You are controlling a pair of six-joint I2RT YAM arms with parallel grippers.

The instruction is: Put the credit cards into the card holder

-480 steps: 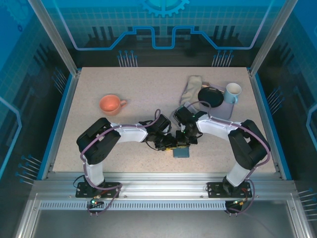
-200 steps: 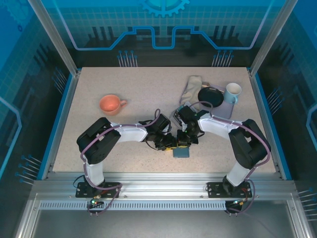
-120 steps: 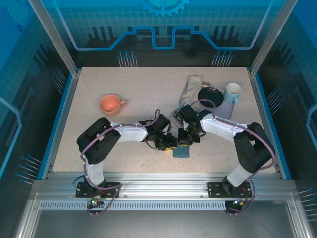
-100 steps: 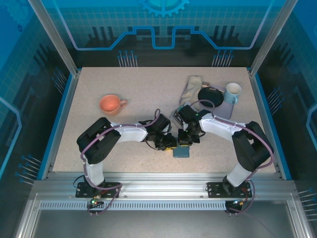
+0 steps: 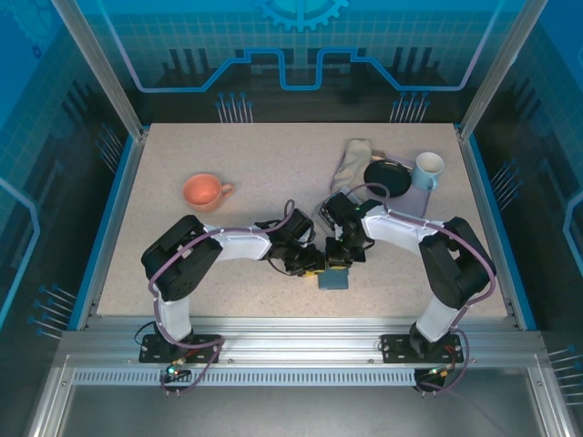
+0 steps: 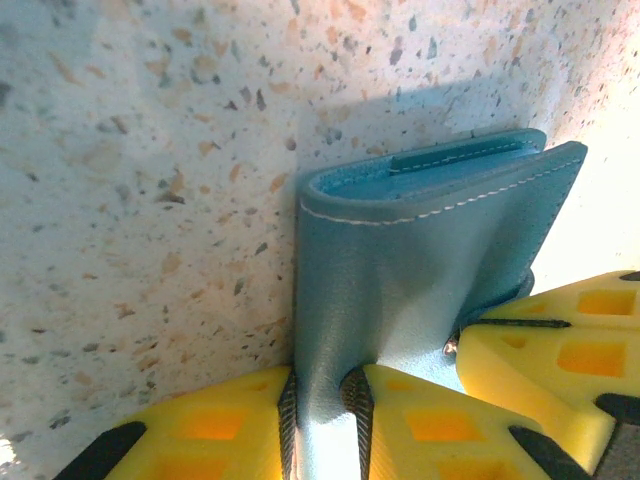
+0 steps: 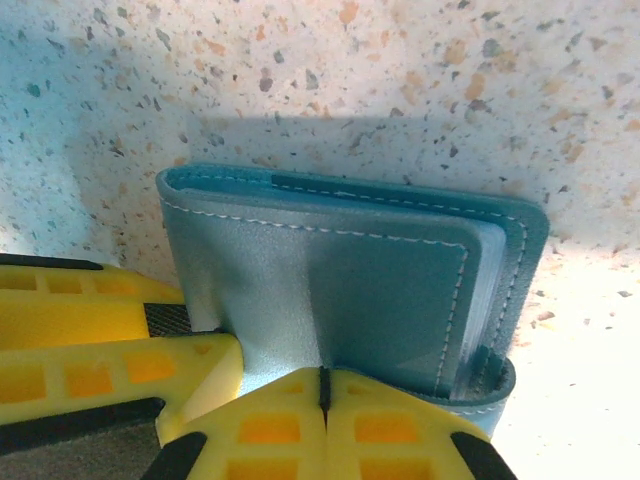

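Observation:
The card holder [image 5: 333,279], a slate-blue folded wallet, lies near the table's front middle. My left gripper [image 5: 313,265] comes at it from the left. Its yellow fingers are shut on the wallet's folded edge, which is squeezed between the pads. My right gripper [image 5: 340,259] sits just behind the wallet, jaws closed on a raised crease in its face [image 7: 330,290]. A thin dark teal strip [image 6: 455,157] shows inside the fold; I cannot tell whether it is a card. The credit cards are otherwise hidden.
An orange cup [image 5: 204,191] stands at mid left. At the back right are a beige cloth [image 5: 352,162], a black plate [image 5: 387,176] and a white mug [image 5: 427,170] on a grey tray [image 5: 414,202]. Blue rails edge the table.
The right arm's elbow has swayed a little out and back. Both grippers have stayed at the wallet, with their grips unchanged.

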